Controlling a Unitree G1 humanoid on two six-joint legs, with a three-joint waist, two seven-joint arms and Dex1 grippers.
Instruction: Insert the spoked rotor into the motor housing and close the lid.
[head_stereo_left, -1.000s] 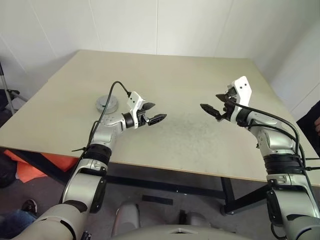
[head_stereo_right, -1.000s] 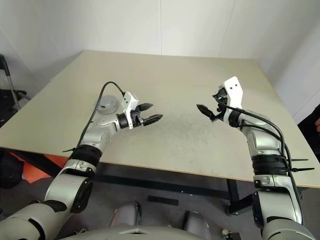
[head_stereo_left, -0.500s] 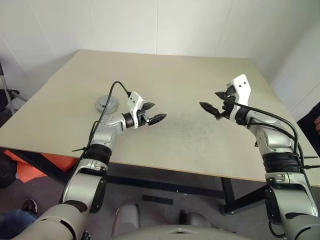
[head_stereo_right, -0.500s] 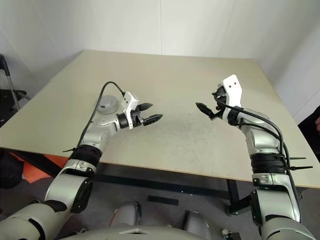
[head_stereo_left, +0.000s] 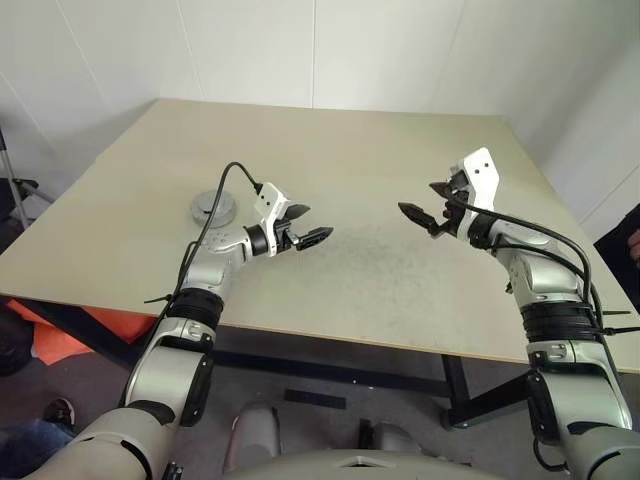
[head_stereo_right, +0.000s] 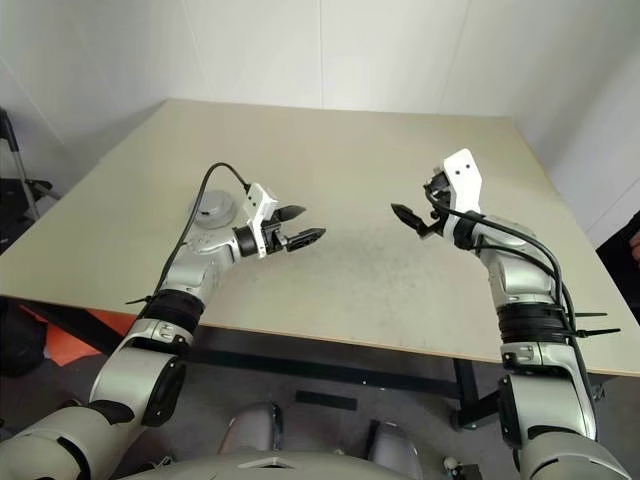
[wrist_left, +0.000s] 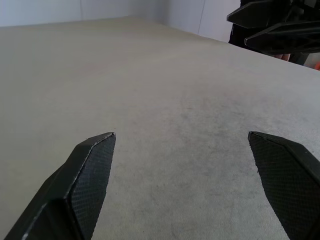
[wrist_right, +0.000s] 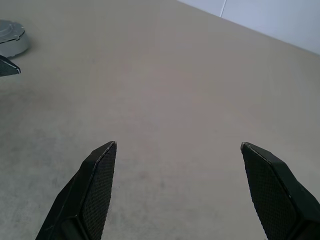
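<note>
Two arms reach out over a broad beige table (head_stereo_left: 360, 150) in the left eye view, both held above its surface with nothing between the fingers. The left gripper (head_stereo_left: 308, 226) points inward toward the table's middle, its two black fingers spread apart and empty. The right gripper (head_stereo_left: 425, 205) faces it from the other side, well apart, likewise spread wide and carrying nothing. Behind the left arm, on the table near its left edge, sits a round grey metal disc with a raised centre, the lid (head_stereo_left: 214, 208); whether the housing lies under it cannot be told, and a black cable from the left wrist arcs above it. The right eye view gives the same layout: the lid (head_stereo_right: 214, 208) lies partly hidden behind the left forearm, and the bare, faintly scuffed stretch of table lies between the two grippers. In the left wrist view, the left gripper's fingers (wrist_left: 87, 180) rise wide apart over plain tabletop, and the black fingers of the right gripper (wrist_left: 280, 27) show at the far side, hanging above the surface. In the right wrist view, the right gripper's fingers (wrist_right: 95, 185) stand equally wide over bare table; the lid (wrist_right: 11, 36) appears at the picture's edge as a shiny silvery disc lying flat, with the tip of a left gripper finger (wrist_right: 9, 67) just beside it in the picture.
</note>
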